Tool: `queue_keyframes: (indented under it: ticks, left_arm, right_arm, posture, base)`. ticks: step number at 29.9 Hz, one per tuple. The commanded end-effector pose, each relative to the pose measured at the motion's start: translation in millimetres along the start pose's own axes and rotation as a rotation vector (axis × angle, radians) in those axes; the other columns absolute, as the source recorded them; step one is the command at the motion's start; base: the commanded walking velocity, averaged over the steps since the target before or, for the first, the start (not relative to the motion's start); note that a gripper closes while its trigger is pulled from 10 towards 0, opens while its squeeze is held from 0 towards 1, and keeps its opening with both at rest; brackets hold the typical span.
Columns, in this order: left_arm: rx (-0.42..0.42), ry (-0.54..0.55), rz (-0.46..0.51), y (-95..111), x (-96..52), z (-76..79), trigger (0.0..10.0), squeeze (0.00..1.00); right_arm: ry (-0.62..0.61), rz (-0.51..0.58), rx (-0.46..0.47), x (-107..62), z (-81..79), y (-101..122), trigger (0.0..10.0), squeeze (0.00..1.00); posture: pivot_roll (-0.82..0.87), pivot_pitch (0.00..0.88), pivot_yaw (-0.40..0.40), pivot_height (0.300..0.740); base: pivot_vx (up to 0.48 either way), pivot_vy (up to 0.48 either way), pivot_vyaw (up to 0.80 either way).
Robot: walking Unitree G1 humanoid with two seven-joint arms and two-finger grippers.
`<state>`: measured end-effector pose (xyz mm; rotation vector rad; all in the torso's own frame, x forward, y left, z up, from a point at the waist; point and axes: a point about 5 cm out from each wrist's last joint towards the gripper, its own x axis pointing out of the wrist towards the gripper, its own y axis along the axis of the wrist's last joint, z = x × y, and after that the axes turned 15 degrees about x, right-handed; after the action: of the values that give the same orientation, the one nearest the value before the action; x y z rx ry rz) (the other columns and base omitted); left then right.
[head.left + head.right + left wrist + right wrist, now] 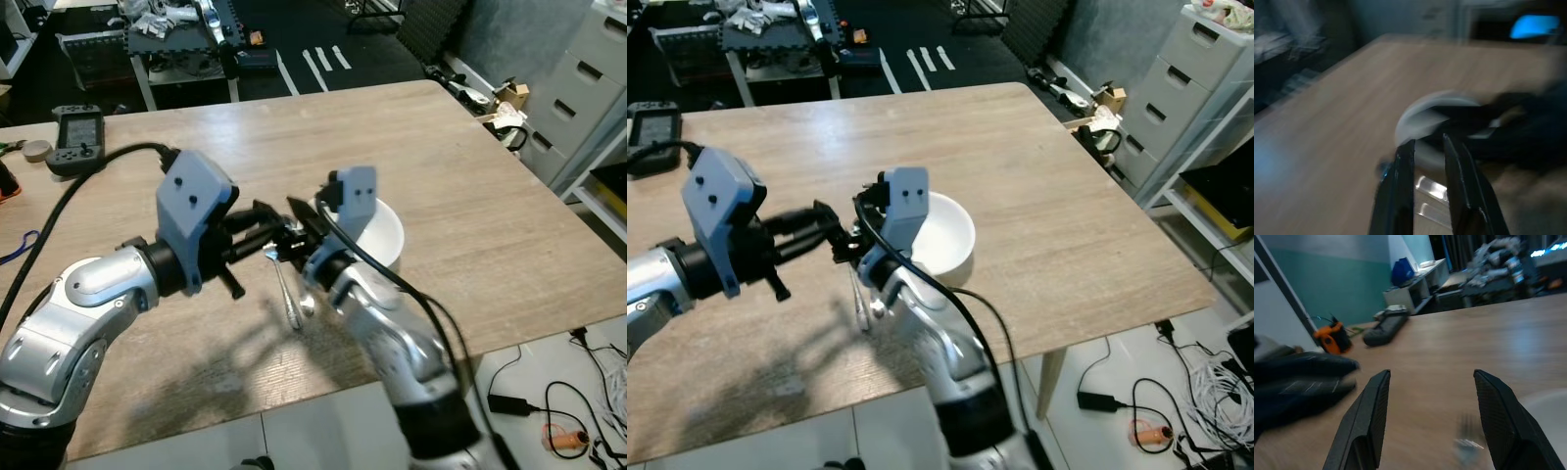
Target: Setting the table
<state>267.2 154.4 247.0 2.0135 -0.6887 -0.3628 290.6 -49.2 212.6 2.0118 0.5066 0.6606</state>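
A white bowl (384,233) stands on the wooden table (470,186). Just left of it lies metal cutlery (291,299), its handles pointing toward the front edge; fork tines (1466,445) appear blurred in the right wrist view. My left gripper (266,232) reaches in from the left, high over the cutlery, its fingers (1400,186) a narrow gap apart with nothing between them. Coming from the front, my right gripper (304,227) meets it beside the bowl's left rim, its fingers (1364,426) spread wide over the tines and holding nothing.
A black handheld device (76,137) and a tape roll (36,150) lie at the table's far left. A loaded shelf cart (186,49) stands behind the table. Grey drawers (578,78) are at the right, and cables (558,411) lie on the floor.
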Motion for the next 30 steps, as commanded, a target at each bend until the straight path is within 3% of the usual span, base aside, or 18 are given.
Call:
queue_keyframes:
  ticks: [1, 6, 9, 12, 14, 17, 18, 22, 24, 27, 30]
  left_arm:
    - [-0.049, 0.081, -0.095, -18, -5.9, 1.0, 10.0, 0.00]
    - [-0.099, 0.086, -0.145, -30, -12.9, 12.1, 10.0, 0.00]
    - [-0.124, 0.060, -0.219, -45, -19.7, 20.7, 10.0, 0.00]
    - [-0.126, 0.054, -0.231, -48, -20.8, 22.1, 10.0, 0.00]
    - [-0.145, 0.018, -0.248, -51, -27.4, 25.6, 10.0, 0.00]
    - [-0.140, -0.014, -0.258, -51, -38.4, 31.2, 10.0, 0.00]
    - [-0.122, 0.005, -0.260, -51, -39.3, 31.1, 10.0, 0.00]
    - [-0.061, 0.065, -0.241, -50, -34.9, 33.2, 10.0, 0.00]
    - [-0.076, 0.102, -0.234, -51, -32.0, 33.7, 10.0, 0.00]
    - [-0.126, 0.299, -0.209, -53, -19.6, 29.8, 10.0, 0.00]
    - [-0.123, 0.364, -0.216, -55, -16.9, 28.0, 10.0, 0.00]
  right_arm:
    - [0.030, -0.011, -0.002, -18.0, 1.4, 5, 10.0, 0.00]
    - [0.012, -0.041, -0.010, -38.9, 9.9, 5, 10.0, 0.00]
    - [-0.149, -0.007, -0.066, -49.0, 37.8, 9, 10.0, 0.00]
    - [-0.179, 0.001, -0.076, -50.8, 42.8, 9, 10.0, 0.00]
    - [-0.308, 0.062, -0.113, -57.8, 61.6, 16, 10.0, 0.00]
    - [-0.498, 0.130, -0.254, -75.8, 83.2, 25, 10.0, 0.00]
    - [-0.526, 0.138, -0.291, -80.6, 85.1, 25, 10.0, 0.00]
    - [-0.572, 0.146, -0.278, -91.5, 86.8, 17, 10.0, 0.00]
    - [-0.592, 0.140, -0.274, -94.0, 87.5, 12, 10.0, 0.00]
    - [-0.666, 0.151, -0.232, -97.8, 89.3, -4, 10.0, 0.00]
    - [-0.678, 0.170, -0.238, -95.3, 89.6, -5, 10.0, 0.00]
  posture:
    - [0.07, 0.083, 0.068, 0.740]
    - [0.06, 0.089, 0.067, 0.740]
    - [0.06, 0.088, 0.068, 0.740]
    - [0.06, 0.089, 0.066, 0.740]
    - [0.06, 0.086, 0.065, 0.740]
    - [0.06, 0.081, 0.061, 0.740]
    - [0.06, 0.081, 0.061, 0.740]
    - [0.05, 0.074, 0.060, 0.740]
    - [0.05, 0.072, 0.061, 0.740]
    - [0.04, 0.060, 0.067, 0.740]
    - [0.03, 0.056, 0.068, 0.740]
  base:
    - [0.000, 0.000, 0.00]
    - [0.000, 0.000, 0.00]
    - [0.000, 0.000, 0.00]
    - [0.000, 0.000, 0.00]
    - [0.000, 0.000, 0.00]
    - [0.000, 0.000, 0.00]
    - [0.000, 0.000, 0.00]
    - [0.000, 0.000, 0.00]
    - [0.000, 0.000, 0.00]
    - [0.000, 0.000, 0.00]
    - [0.000, 0.000, 0.00]
